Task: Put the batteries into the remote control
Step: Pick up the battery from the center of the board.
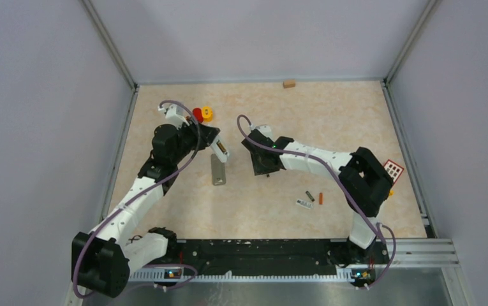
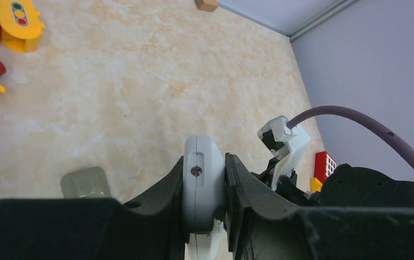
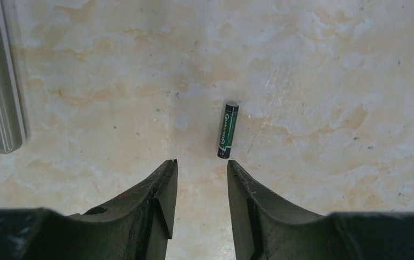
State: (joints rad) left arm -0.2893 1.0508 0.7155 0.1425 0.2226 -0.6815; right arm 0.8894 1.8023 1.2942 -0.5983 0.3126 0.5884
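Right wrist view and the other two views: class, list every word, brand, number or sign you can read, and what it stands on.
"G...": white lettering along the green-black battery; only the capital G is sure, the rest is blurred.
Traffic-light sign (red, yellow, green dots), no words: on the yellow toy block.
Labels on the three batteries in the top view: too small to read.
White casing with a screw: no text showing.
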